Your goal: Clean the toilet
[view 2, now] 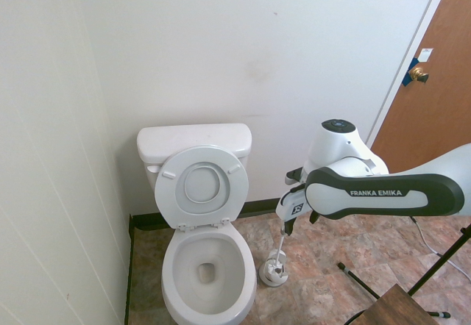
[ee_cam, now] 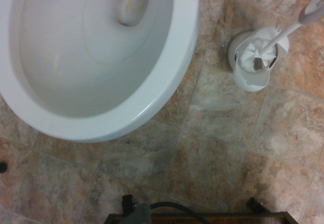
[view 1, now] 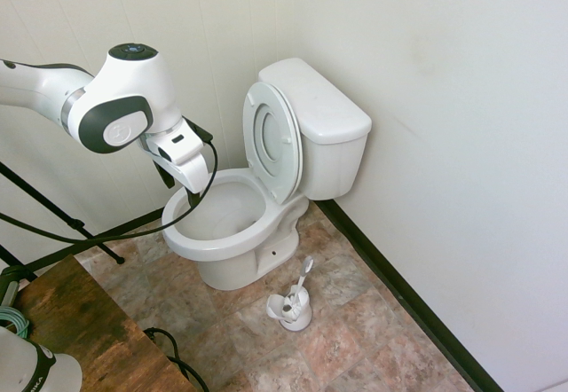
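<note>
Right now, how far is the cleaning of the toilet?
Done: the toilet has its lid and seat raised, so the bowl is open. In hand: nothing; the tool hangs above the floor beside the bowl. Left: the toilet brush sits in its holder on the floor beside the toilet, so taking it and all scrubbing remain.

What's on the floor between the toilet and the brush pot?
Nothing but bare brown tile lies between the toilet and the brush holder. The wrist view shows that gap best, looking straight down.
</note>
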Controlling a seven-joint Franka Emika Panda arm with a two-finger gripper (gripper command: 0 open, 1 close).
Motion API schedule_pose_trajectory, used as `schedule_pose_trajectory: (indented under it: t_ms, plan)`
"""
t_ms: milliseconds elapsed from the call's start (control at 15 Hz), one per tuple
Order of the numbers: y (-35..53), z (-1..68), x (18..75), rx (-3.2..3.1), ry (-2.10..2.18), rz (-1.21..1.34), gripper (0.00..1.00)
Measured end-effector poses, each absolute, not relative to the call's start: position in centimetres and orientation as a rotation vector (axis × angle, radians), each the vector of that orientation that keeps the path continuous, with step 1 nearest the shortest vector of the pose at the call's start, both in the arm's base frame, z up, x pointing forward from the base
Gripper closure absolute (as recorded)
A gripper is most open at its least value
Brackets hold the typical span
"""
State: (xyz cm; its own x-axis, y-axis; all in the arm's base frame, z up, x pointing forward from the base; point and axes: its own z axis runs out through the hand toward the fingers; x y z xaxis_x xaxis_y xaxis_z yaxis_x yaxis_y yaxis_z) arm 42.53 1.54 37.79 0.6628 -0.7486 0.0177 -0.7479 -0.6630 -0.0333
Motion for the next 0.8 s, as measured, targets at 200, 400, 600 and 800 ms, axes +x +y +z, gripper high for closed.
schedule_pose_trajectory:
  t_ms: [200, 400, 600, 800]
  plan:
    - [1.4, 37.8, 43.1, -2.831, 1.286, -0.075, 0.00]
    - [-1.0, 37.3, 45.6, -2.761, 1.384, -0.116, 0.00]
    - [-4.9, 34.6, 49.2, -2.707, 1.502, -0.115, 0.00]
    - [-7.5, 30.1, 53.2, -2.686, 1.568, -0.066, 0.00]
